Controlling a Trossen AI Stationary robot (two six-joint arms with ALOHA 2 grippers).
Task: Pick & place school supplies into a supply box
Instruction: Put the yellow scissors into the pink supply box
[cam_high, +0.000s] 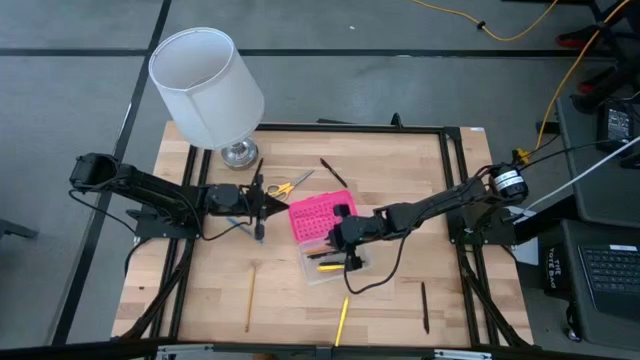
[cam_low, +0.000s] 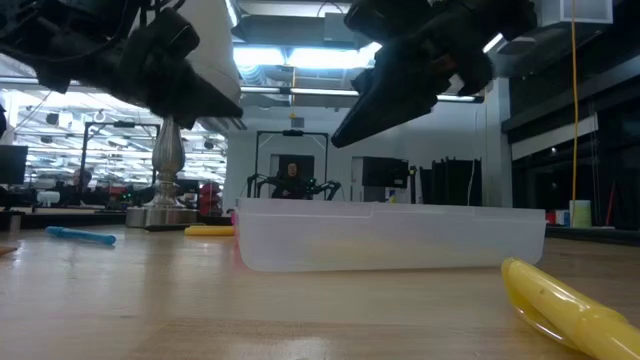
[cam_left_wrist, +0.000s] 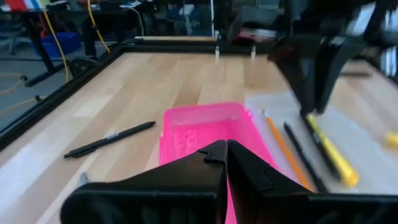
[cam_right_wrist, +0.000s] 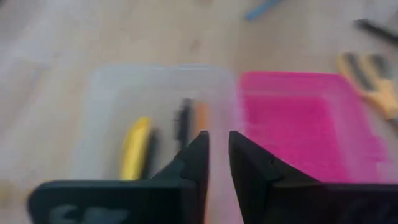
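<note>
The supply box lies open in mid-table: its pink lid (cam_high: 318, 220) (cam_left_wrist: 205, 127) beside its clear base (cam_high: 335, 265) (cam_low: 390, 235). A yellow marker (cam_right_wrist: 135, 149), a black pen (cam_right_wrist: 182, 121) and an orange pencil (cam_right_wrist: 200, 118) lie in the base. My right gripper (cam_high: 350, 260) (cam_right_wrist: 217, 140) hovers over the base, narrowly open and empty. My left gripper (cam_high: 278, 205) (cam_left_wrist: 225, 148) is shut and empty, raised at the lid's left edge. Yellow-handled scissors (cam_high: 285, 187) and a black pen (cam_high: 333, 172) lie on the table beyond the lid.
A white-shaded lamp (cam_high: 210, 85) stands at the far left corner. A blue pen (cam_low: 80, 236) lies left of the box. A pencil (cam_high: 250, 297), a yellow marker (cam_high: 342, 320) (cam_low: 570, 310) and a black pen (cam_high: 425, 305) lie on the near part of the table.
</note>
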